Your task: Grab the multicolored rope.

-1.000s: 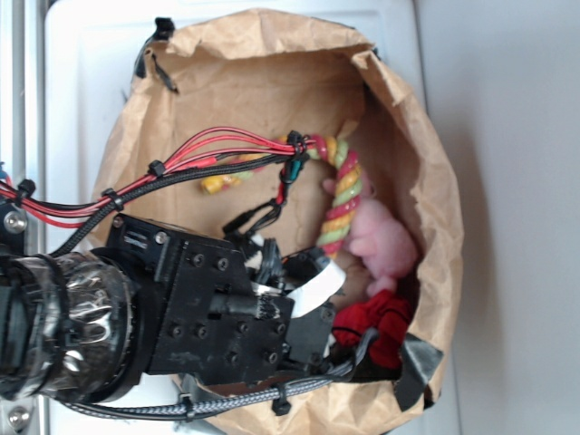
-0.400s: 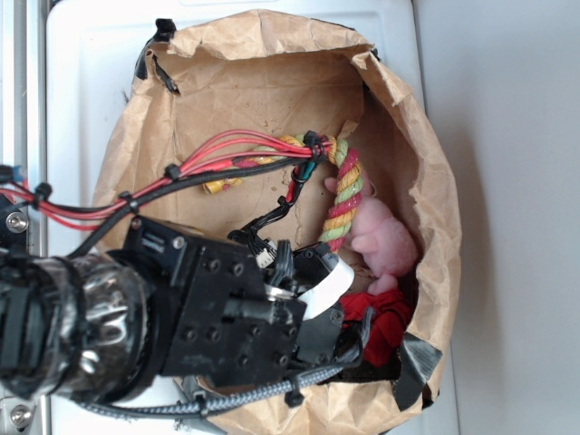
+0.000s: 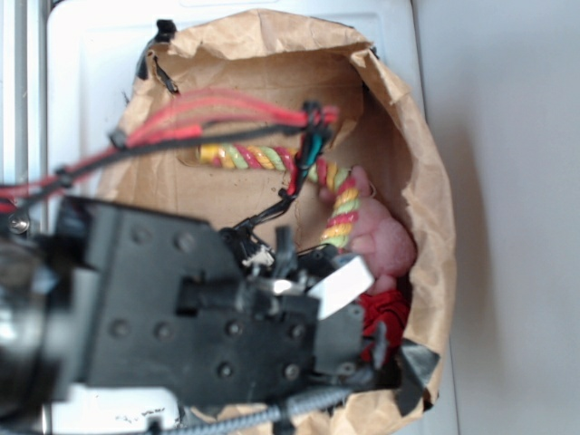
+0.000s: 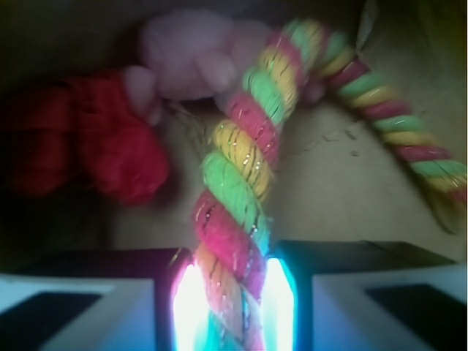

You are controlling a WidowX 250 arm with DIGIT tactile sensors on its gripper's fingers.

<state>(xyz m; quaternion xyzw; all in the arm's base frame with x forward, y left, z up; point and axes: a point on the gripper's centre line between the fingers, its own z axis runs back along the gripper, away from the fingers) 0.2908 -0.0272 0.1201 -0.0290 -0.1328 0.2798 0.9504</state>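
Note:
The multicolored rope (image 4: 245,157), twisted of red-pink, yellow and green strands, runs up from between my two lit fingers and bends off to the right. My gripper (image 4: 228,296) is shut on its lower end, both pads pressed against the strands. In the exterior view the rope (image 3: 249,157) stretches across the inside of the paper bag (image 3: 426,181) and turns down toward my gripper (image 3: 337,283). The arm's black body hides the grip there.
A fuzzy pale pink plush toy (image 3: 390,245) (image 4: 194,51) lies against the bag's right wall beside the rope. A bright red cloth lump (image 3: 385,313) (image 4: 95,142) sits below it. Red and black cables (image 3: 217,113) cross over the bag. The bag walls stand close around.
The arm has risen toward the camera and looks larger and blurred. The rope has come up with it, and its far part now shows higher in the bag.

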